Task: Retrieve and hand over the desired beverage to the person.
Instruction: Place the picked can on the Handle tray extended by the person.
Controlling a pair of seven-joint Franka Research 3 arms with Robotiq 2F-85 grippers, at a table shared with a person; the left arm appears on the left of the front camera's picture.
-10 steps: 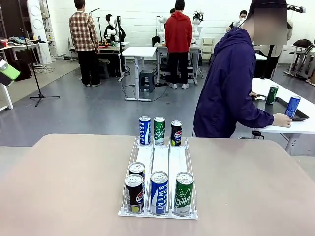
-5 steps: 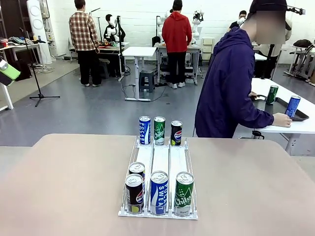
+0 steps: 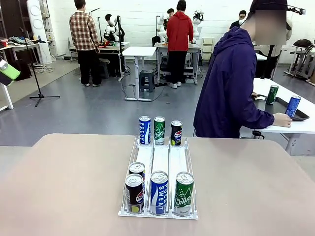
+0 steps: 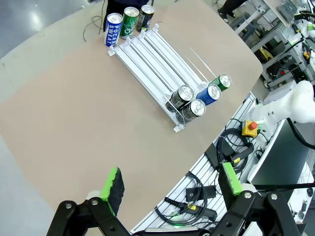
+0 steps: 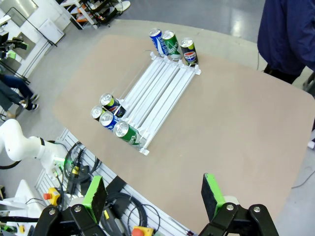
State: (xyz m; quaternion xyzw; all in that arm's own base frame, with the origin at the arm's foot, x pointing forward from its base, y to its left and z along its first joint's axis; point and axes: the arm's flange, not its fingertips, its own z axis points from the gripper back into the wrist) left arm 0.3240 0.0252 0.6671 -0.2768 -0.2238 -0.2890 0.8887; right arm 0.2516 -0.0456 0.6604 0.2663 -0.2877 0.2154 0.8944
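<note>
A white three-lane rack (image 3: 161,157) lies on the beige table (image 3: 69,182). At its near end stand two black cans (image 3: 134,192), a blue can (image 3: 159,191) and a green can (image 3: 184,192). Just past its far end stand a blue can (image 3: 144,130), a green can (image 3: 159,130) and a black can (image 3: 176,132). The person (image 3: 229,88) in a dark purple jacket stands at the far right, turned to a side table. My left gripper (image 4: 171,184) hangs open high above the table's edge, the rack (image 4: 152,61) far below. My right gripper (image 5: 154,195) is also open and high, holding nothing.
A white side table (image 3: 295,127) at the right carries a dark tray with a green can (image 3: 271,94) and a blue can (image 3: 293,106); the person's hand (image 3: 283,119) rests there. Cables and a red stop button (image 4: 251,126) sit below the table's near edge.
The cans and rack have not moved. The person in the purple jacket has shifted very slightly; both grippers stay open.
</note>
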